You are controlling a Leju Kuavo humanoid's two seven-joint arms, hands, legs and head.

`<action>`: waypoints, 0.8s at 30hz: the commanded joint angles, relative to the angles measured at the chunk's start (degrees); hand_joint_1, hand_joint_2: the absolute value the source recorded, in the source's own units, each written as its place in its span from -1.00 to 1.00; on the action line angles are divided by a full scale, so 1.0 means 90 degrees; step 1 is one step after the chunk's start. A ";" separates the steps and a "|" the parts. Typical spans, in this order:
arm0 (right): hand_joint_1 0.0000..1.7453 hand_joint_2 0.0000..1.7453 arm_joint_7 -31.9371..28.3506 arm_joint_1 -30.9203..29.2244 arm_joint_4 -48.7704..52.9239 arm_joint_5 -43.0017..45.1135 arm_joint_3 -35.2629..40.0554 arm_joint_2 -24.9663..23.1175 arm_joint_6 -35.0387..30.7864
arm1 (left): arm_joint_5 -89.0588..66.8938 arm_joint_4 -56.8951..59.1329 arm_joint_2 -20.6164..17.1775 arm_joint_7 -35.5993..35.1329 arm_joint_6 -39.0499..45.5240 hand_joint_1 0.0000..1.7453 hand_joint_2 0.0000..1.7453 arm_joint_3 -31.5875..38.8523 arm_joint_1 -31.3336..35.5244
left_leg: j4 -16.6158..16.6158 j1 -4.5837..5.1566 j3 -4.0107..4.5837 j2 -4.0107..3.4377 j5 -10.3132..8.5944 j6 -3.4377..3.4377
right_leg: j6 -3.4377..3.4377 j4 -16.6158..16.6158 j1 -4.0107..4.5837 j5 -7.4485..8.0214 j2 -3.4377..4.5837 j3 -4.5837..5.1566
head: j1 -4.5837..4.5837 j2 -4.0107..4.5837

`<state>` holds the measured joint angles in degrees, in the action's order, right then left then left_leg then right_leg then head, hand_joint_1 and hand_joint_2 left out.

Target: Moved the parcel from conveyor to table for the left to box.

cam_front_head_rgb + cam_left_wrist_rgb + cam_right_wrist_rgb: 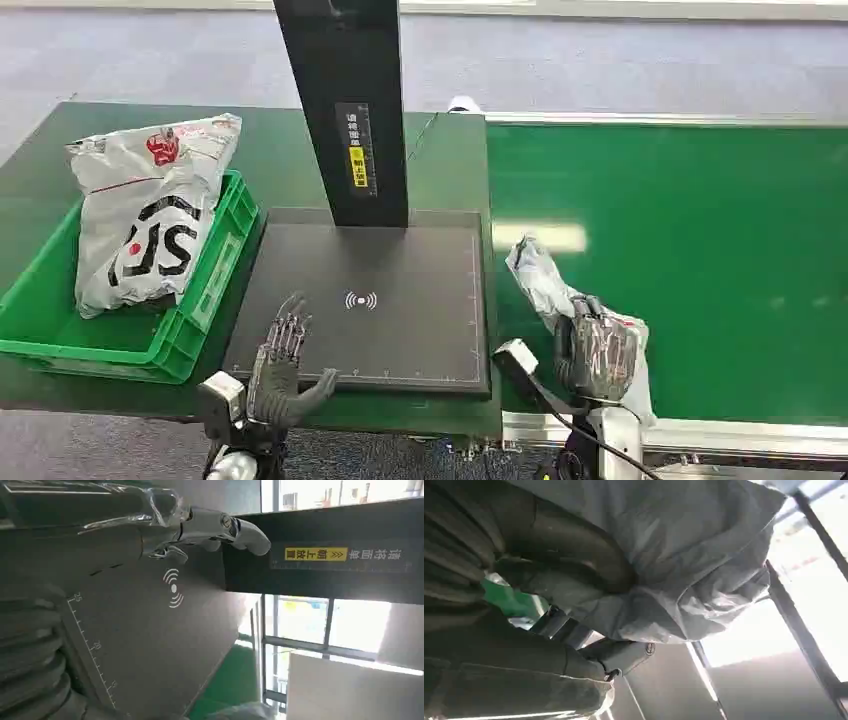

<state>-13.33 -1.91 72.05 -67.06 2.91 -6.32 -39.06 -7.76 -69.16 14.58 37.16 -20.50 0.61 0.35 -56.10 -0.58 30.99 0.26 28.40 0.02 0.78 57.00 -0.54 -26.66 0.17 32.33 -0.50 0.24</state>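
Note:
A crumpled grey plastic parcel (540, 285) is held up over the left edge of the green conveyor belt (700, 260). My right hand (597, 355) grips its near end, fingers curled over the top. In the right wrist view the thumb (574, 550) presses into the grey parcel (674, 555) and dark fingers (619, 652) wrap the other side. My left hand (283, 360) hovers flat and open, fingers spread, over the front left corner of the black scanner pad (400, 300). The left wrist view shows its fingertips (200, 525) above the pad (150, 630).
A green bin (215, 290) at the left holds a large white parcel (150, 220) with black and red print. A black upright post (345, 110) rises from the back of the pad. The dark green table (450, 170) meets the conveyor at a narrow seam.

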 commanded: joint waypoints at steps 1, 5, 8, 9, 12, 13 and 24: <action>1.00 1.00 -0.2054 0.0194 0.1669 0.2176 -0.0616 -0.0567 -0.0104 | -0.0024 0.0222 -0.0038 0.0036 0.0096 -1.00 1.00 -0.0099 -0.0023 | 0.0005 0.0006 0.0004 -0.0003 -0.0003 -0.0001 | -0.0004 0.0001 -0.0005 0.0001 -0.0001 0.0008 | 0.0000 0.0000; 1.00 1.00 -0.2634 -0.0161 0.1869 0.3678 -0.0161 -0.0412 -0.0071 | -0.0036 0.0321 -0.0010 0.0046 0.0183 -1.00 1.00 -0.0157 0.0105 | -0.0001 0.0005 0.0015 -0.0008 -0.0002 0.0000 | -0.0002 0.0005 -0.0004 0.0002 0.0006 0.0021 | 0.0000 0.0000; 1.00 1.00 -0.2755 -0.0557 0.1739 0.4415 0.0132 -0.0325 0.0013 | -0.0034 0.0439 -0.0011 0.0071 0.0292 -1.00 1.00 -0.0175 0.0248 | -0.0002 0.0004 0.0016 -0.0016 -0.0003 0.0000 | -0.0002 0.0005 -0.0003 0.0006 0.0013 0.0024 | 0.0002 0.0000; 1.00 1.00 -0.2776 -0.0813 0.1579 0.4729 0.0186 -0.0337 0.0219 | -0.0033 0.0487 -0.0015 0.0076 0.0317 -1.00 1.00 -0.0182 0.0320 | -0.0001 0.0006 0.0016 -0.0018 -0.0004 0.0000 | -0.0001 0.0006 -0.0005 0.0007 0.0015 0.0026 | 0.0000 0.0000; 1.00 1.00 -0.2764 -0.1437 0.1041 0.4929 0.0240 -0.0392 0.0445 | -0.0019 0.0665 -0.0037 0.0085 0.0347 -1.00 1.00 -0.0203 0.0499 | -0.0002 0.0004 0.0015 -0.0025 -0.0006 0.0000 | -0.0001 0.0006 -0.0003 0.0011 0.0021 0.0025 | 0.0000 0.0000; 1.00 1.00 -0.2764 -0.1516 0.0997 0.4925 0.0241 -0.0394 0.0448 | -0.0018 0.0693 -0.0037 0.0086 0.0352 -1.00 1.00 -0.0204 0.0522 | 0.0000 0.0006 0.0013 -0.0035 -0.0009 0.0000 | -0.0003 0.0005 -0.0005 0.0017 0.0029 0.0027 | 0.0002 0.0000; 1.00 1.00 -0.2293 -0.3907 -0.2617 0.5076 0.0493 -0.0858 0.1674 | -0.0033 0.1008 -0.0026 0.0157 0.0384 -1.00 1.00 -0.0411 0.0762 | 0.0003 0.0002 0.0000 -0.0030 -0.0008 -0.0001 | -0.0006 0.0006 -0.0001 0.0015 0.0023 0.0011 | 0.0002 0.0000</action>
<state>-34.90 -22.66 74.46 -20.31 4.11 -11.06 -26.73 -7.80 -65.50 15.56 38.53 -17.35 -1.40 4.78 -56.11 -0.59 31.05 0.17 28.33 0.01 0.75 57.06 -0.53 -26.58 0.20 32.42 -0.48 0.24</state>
